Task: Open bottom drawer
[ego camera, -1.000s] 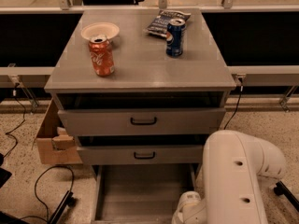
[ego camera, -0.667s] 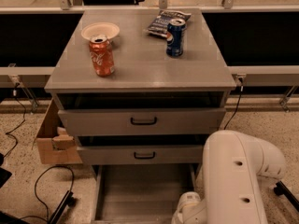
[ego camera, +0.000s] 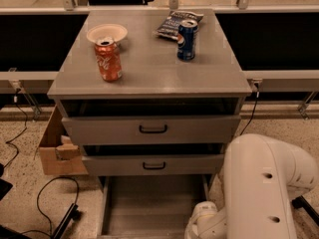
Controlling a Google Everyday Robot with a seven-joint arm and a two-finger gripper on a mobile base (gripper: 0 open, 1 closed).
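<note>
The bottom drawer [ego camera: 149, 205] of the grey bench [ego camera: 149, 78] stands pulled well out toward me. Its plain grey floor and both side walls are in view, while its front and handle run off the lower edge. All I see inside it is bare grey floor.

My white arm [ego camera: 259, 188] fills the lower right corner, and its rounded wrist joint [ego camera: 204, 218] sits just at the drawer's right side wall. My tool lies beyond the bottom edge, so I cannot tell whether it is released, clenched or grasping anything.

Above, the middle drawer [ego camera: 154, 165] and the top drawer [ego camera: 149, 129] each carry a small black bar handle. Each shows a dark gap over its front, too dark for me to tell what is inside.

On the bench top, a white bowl [ego camera: 106, 33] sits at the back left, showing only its pale inside. An orange soda can [ego camera: 108, 59] stands upright just in front of it. A blue soda can [ego camera: 187, 40] stands upright at the back right, just in front of a dark snack bag [ego camera: 177, 23] lying flat.

On the floor left of the bench is an open cardboard box [ego camera: 52, 151] with something pale and crumpled in it. Black cables [ego camera: 47, 193] trail across the speckled floor nearby.
</note>
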